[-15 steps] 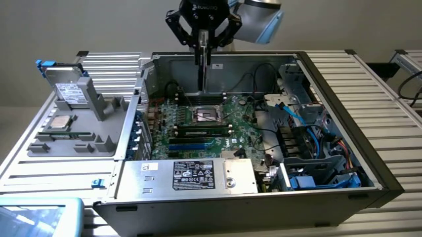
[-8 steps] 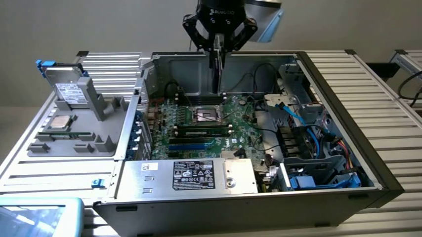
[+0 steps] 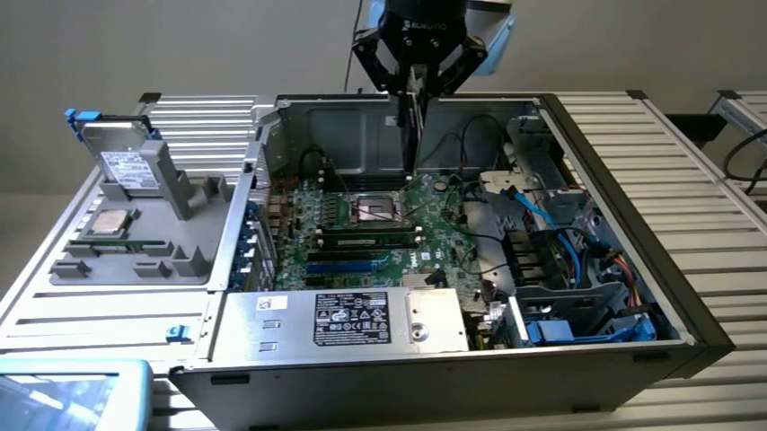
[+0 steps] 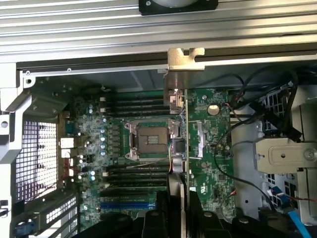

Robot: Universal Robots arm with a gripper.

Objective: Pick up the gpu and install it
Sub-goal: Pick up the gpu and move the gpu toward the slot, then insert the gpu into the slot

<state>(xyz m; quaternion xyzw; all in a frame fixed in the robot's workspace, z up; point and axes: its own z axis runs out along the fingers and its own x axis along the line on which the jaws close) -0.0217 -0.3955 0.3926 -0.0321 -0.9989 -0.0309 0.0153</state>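
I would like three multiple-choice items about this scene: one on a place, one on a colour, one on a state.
1. Where is the gpu?
A. on the grey tray
B. on the power supply
C. over the motherboard

2. The motherboard is:
A. green
B. red
C. white

3. The gripper is:
A. open
B. shut on the gpu
C. shut on a cable

Key: C, the gpu hangs above the board inside the open case; A, its surface is green; B, the gripper clamps the gpu's edge.

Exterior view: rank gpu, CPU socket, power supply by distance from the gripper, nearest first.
1. gpu: held in the gripper, inside the open case.
2. CPU socket: on the motherboard, below the card.
3. power supply: at the case wall nearest the camera.
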